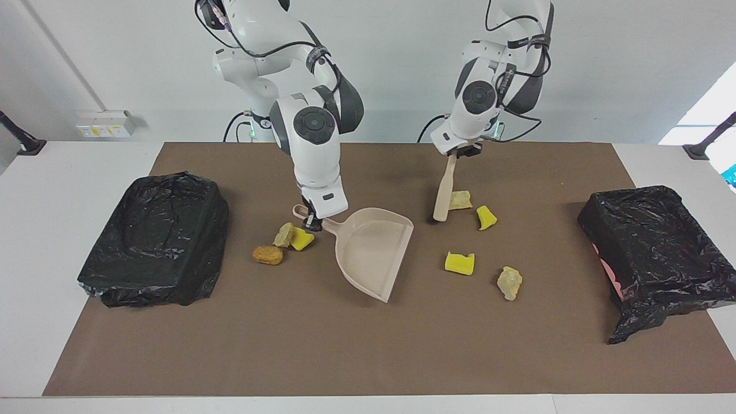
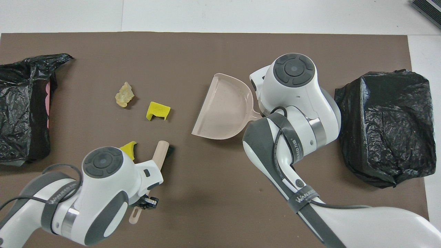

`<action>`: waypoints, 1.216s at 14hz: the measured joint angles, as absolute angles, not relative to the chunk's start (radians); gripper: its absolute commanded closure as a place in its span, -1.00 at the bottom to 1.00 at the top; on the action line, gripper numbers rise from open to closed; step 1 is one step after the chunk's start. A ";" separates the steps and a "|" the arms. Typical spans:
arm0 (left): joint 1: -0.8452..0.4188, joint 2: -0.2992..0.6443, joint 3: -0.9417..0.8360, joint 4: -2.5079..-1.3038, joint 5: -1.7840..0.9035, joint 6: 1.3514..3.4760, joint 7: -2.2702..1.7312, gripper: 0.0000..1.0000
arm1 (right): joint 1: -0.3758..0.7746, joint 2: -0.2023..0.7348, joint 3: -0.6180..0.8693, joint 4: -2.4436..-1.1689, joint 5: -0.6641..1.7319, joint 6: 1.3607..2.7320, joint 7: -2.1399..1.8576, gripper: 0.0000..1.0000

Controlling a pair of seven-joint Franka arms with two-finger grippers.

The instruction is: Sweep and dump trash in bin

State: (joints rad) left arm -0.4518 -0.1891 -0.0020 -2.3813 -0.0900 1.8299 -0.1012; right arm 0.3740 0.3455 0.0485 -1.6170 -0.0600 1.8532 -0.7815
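From my station I see a plain white wall (image 1: 604,69), a white table (image 1: 69,172) under a brown paper mat (image 1: 368,356), a white socket box (image 1: 106,123) far left, daylight at right.

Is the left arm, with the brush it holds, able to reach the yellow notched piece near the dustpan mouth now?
Probably yes. The left claw is shut on the brush, whose head rests beside a beige lump. Only bare mat lies between it and the yellow notched piece, which sits farther from the robots.

white table (image 1: 86,362) under a brown mat (image 1: 368,351) — trash chunks (image 1: 459,262), dustpan (image 1: 371,250), two black-bagged bins (image 1: 155,238)
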 measured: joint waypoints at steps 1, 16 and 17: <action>-0.400 -0.172 -0.002 -2.368 -0.081 1.844 -0.074 1.00 | 0.385 0.346 0.050 -1.631 -0.060 1.863 -0.782 1.00; -0.063 -0.161 0.002 -2.203 0.024 1.719 -0.060 1.00 | 0.579 0.375 0.054 -1.714 -0.060 1.984 -0.600 1.00; -0.044 -0.173 0.003 -2.226 0.024 1.729 -0.090 1.00 | 0.579 0.379 0.053 -1.718 -0.060 1.990 -0.602 1.00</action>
